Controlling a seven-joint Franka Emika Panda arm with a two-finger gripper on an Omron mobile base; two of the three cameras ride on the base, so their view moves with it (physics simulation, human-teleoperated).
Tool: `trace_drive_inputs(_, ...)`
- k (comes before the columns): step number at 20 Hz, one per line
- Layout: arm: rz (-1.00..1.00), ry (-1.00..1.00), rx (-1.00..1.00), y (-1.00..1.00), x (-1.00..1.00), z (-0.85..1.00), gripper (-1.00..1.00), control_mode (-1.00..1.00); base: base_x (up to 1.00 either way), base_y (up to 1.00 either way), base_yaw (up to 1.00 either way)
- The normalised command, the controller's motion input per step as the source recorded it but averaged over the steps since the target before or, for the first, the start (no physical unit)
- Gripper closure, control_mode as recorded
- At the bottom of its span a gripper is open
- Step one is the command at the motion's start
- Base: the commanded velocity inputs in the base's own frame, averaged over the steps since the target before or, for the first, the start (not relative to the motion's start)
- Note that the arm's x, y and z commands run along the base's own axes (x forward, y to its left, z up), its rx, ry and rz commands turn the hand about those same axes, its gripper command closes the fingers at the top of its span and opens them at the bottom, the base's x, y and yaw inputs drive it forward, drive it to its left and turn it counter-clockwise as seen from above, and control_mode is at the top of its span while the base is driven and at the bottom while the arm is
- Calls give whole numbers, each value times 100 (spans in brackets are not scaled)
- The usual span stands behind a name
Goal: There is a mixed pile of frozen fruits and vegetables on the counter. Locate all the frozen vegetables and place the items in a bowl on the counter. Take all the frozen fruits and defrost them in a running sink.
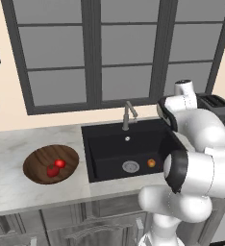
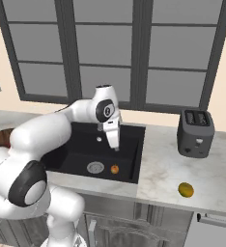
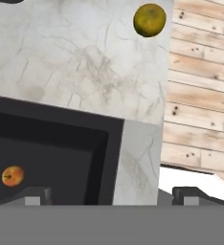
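Gripper (image 2: 116,147) at centre of right base frame, above right part of sink (image 2: 76,159); fingers look far apart, nothing between them, exact gap hard to tell.

Orange fruit (image 2: 114,169) on basin floor, right of drain (image 2: 95,167).

Yellow-green fruit (image 2: 185,189) lower right, on counter (image 2: 158,164) near front edge, well apart from gripper. Risk: round, nudge rolls it off edge.

Toaster (image 2: 196,132) behind it; wide swing could clip.

Faucet (image 1: 129,114): no water seen running; defrost step may remain.

Two red vegetables (image 1: 56,166) in wooden bowl (image 1: 37,163), left.
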Motion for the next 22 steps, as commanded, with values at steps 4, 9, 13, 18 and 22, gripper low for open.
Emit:
trace_drive_inputs(4, -8, 0, 1, -30, -30, 2, -100, -100, 0, 0, 0)
trace_drive_inputs(9, -9, 0, 0, -34, -21, 4, -100, -100, 0, 0, 0)
trace_drive_inputs(13, -9, 0, 1, -39, -16, 5, -100, -100, 0, 0, 0)
trace_drive_inputs(18, -8, 0, 1, -40, -18, 5, -100, -100, 0, 0, 0)
trace_drive_inputs(22, -4, 0, 2, -38, -17, 0, -100, -100, 0, 0, 0)
